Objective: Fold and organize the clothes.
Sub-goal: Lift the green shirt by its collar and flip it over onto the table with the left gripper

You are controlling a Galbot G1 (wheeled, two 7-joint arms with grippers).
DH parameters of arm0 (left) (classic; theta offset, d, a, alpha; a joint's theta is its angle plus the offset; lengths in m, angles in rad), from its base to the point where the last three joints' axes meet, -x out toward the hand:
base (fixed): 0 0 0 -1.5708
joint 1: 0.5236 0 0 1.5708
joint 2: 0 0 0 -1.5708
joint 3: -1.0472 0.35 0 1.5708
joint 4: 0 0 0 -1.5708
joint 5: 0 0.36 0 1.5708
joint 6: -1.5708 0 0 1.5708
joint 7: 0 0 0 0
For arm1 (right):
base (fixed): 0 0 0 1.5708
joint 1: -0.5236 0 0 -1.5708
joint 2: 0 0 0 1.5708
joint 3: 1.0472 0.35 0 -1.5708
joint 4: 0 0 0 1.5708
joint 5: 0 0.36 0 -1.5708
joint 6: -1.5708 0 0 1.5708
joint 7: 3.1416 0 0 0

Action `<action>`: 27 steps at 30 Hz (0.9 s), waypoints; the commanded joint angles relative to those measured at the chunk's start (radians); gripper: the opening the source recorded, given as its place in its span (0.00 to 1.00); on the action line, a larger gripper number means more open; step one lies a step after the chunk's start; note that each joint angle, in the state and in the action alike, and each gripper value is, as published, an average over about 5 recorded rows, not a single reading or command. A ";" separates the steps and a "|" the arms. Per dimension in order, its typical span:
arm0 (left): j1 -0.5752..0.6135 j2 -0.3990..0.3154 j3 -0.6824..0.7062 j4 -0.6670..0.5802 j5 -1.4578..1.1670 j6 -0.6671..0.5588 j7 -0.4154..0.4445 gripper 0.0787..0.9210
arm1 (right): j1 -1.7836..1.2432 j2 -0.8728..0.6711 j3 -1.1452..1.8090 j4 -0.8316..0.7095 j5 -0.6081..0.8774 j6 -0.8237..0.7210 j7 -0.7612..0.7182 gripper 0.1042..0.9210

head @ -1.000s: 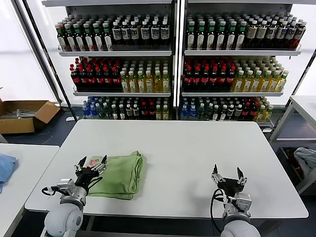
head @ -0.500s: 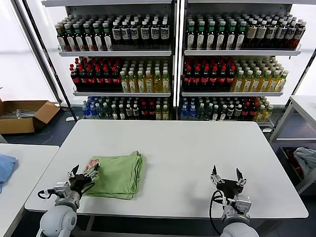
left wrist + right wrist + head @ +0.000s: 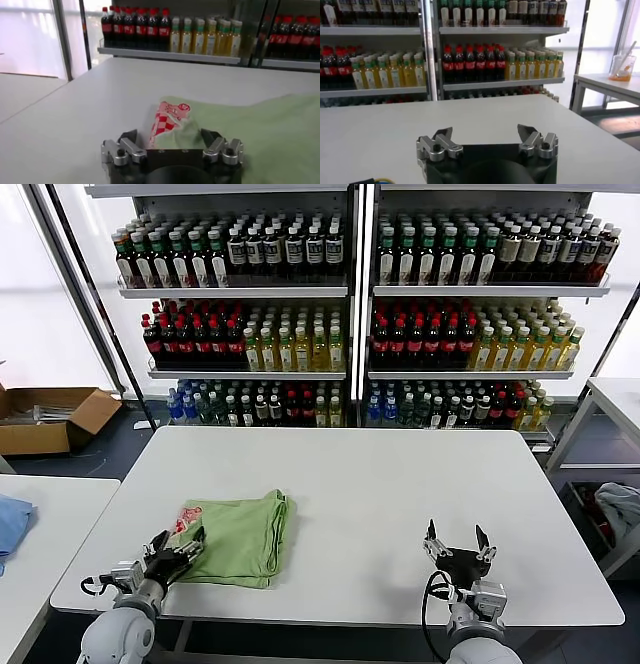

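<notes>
The light green polo shirt (image 3: 238, 536) lies folded into a compact rectangle on the white table (image 3: 380, 484), left of centre near the front edge. Its red-and-white chest print (image 3: 187, 517) shows at the folded left corner. In the left wrist view the shirt (image 3: 260, 130) and the print (image 3: 169, 117) lie just beyond the open jaws. My left gripper (image 3: 176, 548) is open and empty at the shirt's front left corner. My right gripper (image 3: 453, 542) is open and empty, low over the bare table at the front right (image 3: 487, 134).
Shelves of bottles (image 3: 350, 314) stand behind the table. A second white table (image 3: 40, 534) at the left carries a blue cloth (image 3: 10, 522). A cardboard box (image 3: 50, 416) sits on the floor at the far left. A grey-white cloth (image 3: 620, 504) lies at the right.
My left gripper has moved to the shirt's front left corner and sunk lower. My right gripper has barely moved. The shirt stays folded in place.
</notes>
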 commanded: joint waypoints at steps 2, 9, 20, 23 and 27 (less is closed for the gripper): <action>0.005 0.000 0.004 0.012 -0.010 0.001 0.031 0.73 | 0.001 0.000 0.000 -0.001 -0.001 0.001 -0.001 0.88; 0.009 -0.003 0.007 0.012 -0.006 -0.010 0.042 0.49 | 0.011 -0.002 0.004 -0.007 0.000 0.000 0.000 0.88; 0.011 0.043 -0.073 0.009 -0.016 -0.055 0.031 0.12 | 0.022 -0.010 0.004 -0.013 0.000 -0.004 0.001 0.88; 0.001 0.121 -0.158 0.012 -0.057 -0.056 0.025 0.07 | 0.025 -0.013 0.004 -0.018 0.000 -0.005 0.001 0.88; -0.016 0.269 -0.266 0.054 -0.099 -0.061 0.025 0.06 | 0.030 -0.016 0.000 -0.024 0.002 -0.005 0.002 0.88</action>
